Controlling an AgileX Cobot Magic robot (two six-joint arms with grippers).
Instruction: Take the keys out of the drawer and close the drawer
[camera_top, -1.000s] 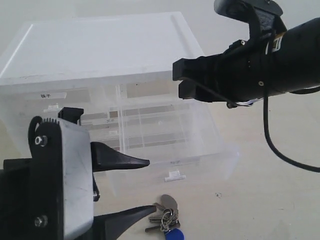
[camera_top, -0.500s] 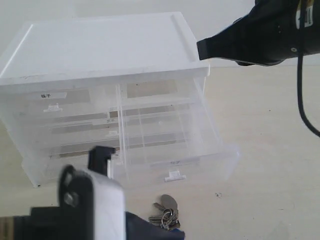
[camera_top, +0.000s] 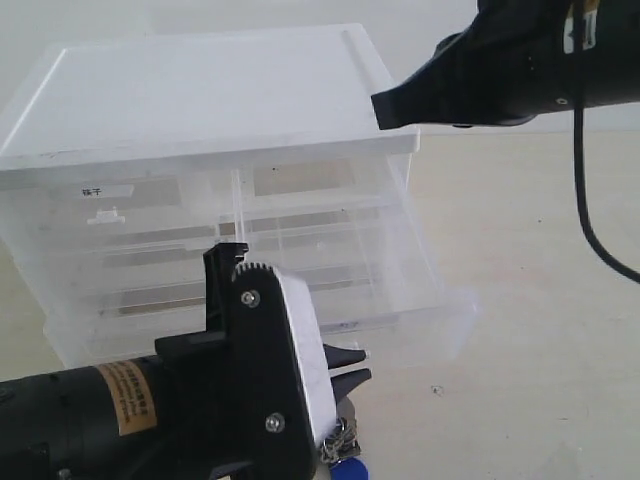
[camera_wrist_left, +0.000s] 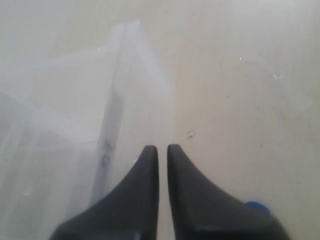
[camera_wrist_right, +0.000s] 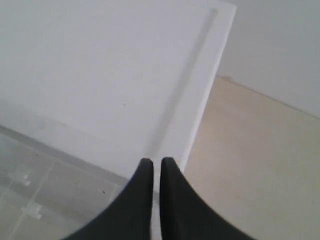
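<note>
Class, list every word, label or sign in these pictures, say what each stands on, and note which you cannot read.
White label on the upper left drawer: two bold black characters, too small to read.
Tan sticker on the left arm: fine print, blurred.
Yellow sticker on the right arm: unreadable.
Open drawer front: faint scribble, unreadable.
Nothing can be quoted.
</note>
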